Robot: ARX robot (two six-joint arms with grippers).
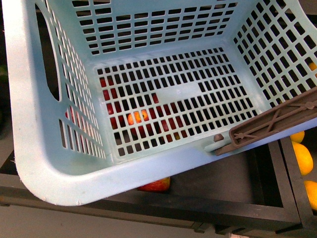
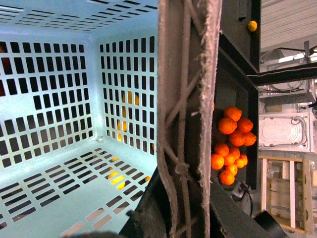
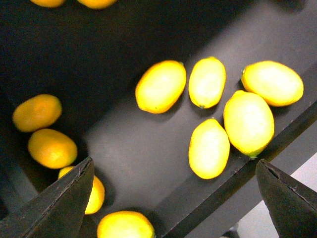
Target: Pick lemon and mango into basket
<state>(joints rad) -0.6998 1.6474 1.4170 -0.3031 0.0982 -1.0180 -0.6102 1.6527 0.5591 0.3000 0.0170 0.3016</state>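
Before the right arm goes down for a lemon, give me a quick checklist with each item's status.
1. The right gripper is open: ok.
2. A lemon lies in view between its fingers: ok.
3. The basket holds nothing, so there is room: ok.
4. Firm hold on the basket handle: cannot tell.
5. Which fruit is the mango: cannot tell.
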